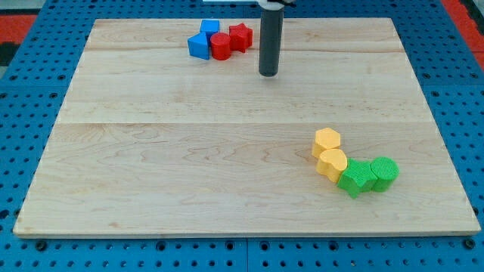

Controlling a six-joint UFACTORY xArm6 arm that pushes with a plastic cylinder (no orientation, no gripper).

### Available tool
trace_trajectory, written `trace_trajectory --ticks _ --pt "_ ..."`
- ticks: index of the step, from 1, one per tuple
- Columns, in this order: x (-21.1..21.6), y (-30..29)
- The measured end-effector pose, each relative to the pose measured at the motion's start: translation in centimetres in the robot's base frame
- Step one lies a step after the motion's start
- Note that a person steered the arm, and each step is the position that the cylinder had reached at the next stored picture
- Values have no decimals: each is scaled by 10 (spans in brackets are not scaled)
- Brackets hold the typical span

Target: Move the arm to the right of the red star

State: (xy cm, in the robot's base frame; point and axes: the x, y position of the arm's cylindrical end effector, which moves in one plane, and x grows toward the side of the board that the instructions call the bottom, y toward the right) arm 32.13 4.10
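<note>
The red star [240,35] lies near the view's top, at the right end of a cluster with a red round block [221,47] and two blue blocks [200,45] [209,28]. My tip [268,74] rests on the board to the right of the red star and a little below it, apart from it with a small gap.
The wooden board [151,151] lies on a blue pegboard. Two yellow blocks [327,140] [333,162], a green star [355,178] and a green round block [384,172] sit together at the lower right.
</note>
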Motion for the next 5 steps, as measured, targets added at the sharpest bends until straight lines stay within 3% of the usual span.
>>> trace_trajectory --ticks 2,5 --pt "-11 2" --pt "-24 -54"
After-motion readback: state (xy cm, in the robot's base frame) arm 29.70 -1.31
